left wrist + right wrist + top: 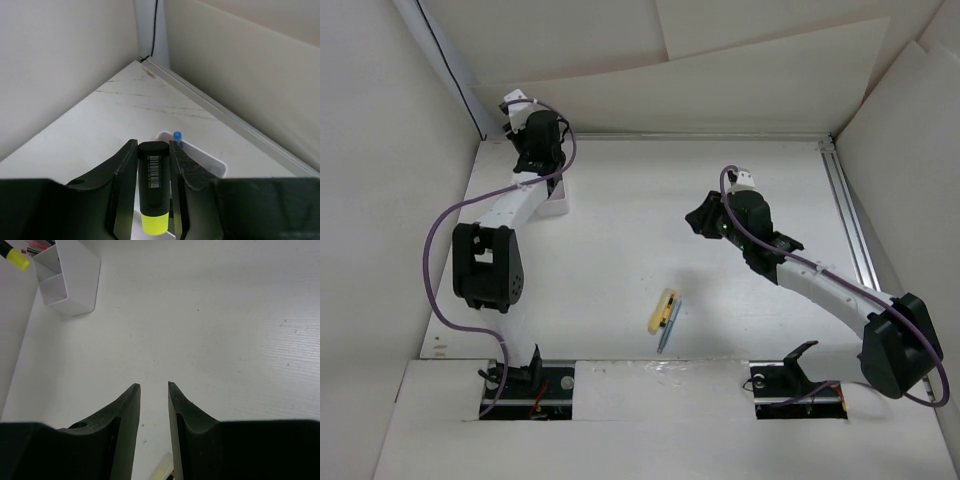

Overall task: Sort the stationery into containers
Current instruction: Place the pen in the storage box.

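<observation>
My left gripper (152, 146) is shut on a highlighter (152, 175) with a black body and a yellow-green end, held just above the white box (212, 161) in the table's far-left corner. A blue pen tip (177, 135) sticks out of the box. In the top view the left gripper (538, 142) hangs over the box (555, 203). My right gripper (153, 386) is open and empty above bare table, mid-right in the top view (700, 220). A yellow utility knife and a teal pen (670, 326) lie side by side near the front middle.
White walls close in the table at the back and on both sides. A metal rail (848, 220) runs along the right edge. The right wrist view shows the box (67, 285) at its upper left, with the held highlighter's yellow end (17, 259) above it.
</observation>
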Available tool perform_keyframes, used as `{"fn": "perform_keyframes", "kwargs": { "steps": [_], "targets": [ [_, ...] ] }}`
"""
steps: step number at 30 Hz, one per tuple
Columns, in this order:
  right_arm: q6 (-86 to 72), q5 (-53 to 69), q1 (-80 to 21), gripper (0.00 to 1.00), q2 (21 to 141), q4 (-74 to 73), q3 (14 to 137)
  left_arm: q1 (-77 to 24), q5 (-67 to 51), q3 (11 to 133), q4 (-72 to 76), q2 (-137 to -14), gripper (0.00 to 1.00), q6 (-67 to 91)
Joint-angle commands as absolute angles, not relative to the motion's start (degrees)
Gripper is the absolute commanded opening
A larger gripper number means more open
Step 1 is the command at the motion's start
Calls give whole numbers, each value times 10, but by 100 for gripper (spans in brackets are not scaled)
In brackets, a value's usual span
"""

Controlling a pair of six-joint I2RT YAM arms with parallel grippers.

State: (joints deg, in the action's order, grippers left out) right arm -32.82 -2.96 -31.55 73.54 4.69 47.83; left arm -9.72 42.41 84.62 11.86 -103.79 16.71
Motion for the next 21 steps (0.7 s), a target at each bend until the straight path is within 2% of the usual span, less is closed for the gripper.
{"fn": "perform_keyframes", "kwargs": {
  "steps": [1,12,21],
  "targets": [
    [-324,-11,-313,35,722,71,485,-103,489,830,231,-1040,0,81],
    [-314,-1,-313,35,716,87,480,-124,517,823,356,-1110,0,-15],
    [-303,4,-313,35,716,104,475,-124,499,817,414,-1141,0,-27]
  ]
}}
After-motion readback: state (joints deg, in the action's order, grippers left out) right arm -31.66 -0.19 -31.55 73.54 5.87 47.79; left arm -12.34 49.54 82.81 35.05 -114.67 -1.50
